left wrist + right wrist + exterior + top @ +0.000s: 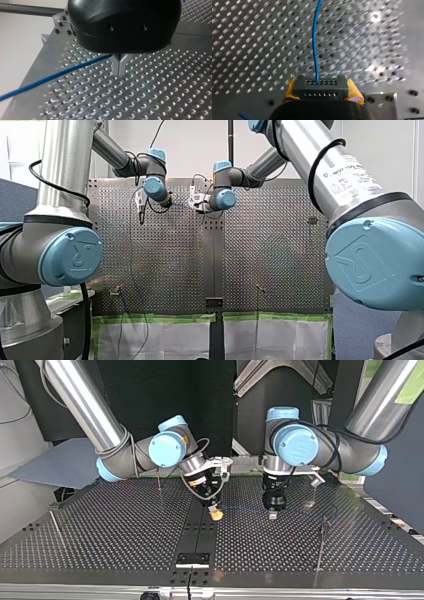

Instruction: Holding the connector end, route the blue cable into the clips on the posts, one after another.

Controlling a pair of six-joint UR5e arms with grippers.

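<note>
Left of centre in the top view, our right gripper (216, 513) clamps the connector (321, 86), anchoring that end. The blue cable (245, 508) runs straight rightward to our left gripper (272, 514), which is pinched onto it, presumably to steer it toward the post (322, 532) at lower right.

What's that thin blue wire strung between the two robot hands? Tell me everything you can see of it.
The blue cable is thin, smooth and looks plastic-coated. One end enters a black connector with rows of small holes, which is clamped between the yellow pads of my right gripper. From there it runs fairly straight over the perforated table to my left gripper, whose metal fingers are shut on it.
</note>
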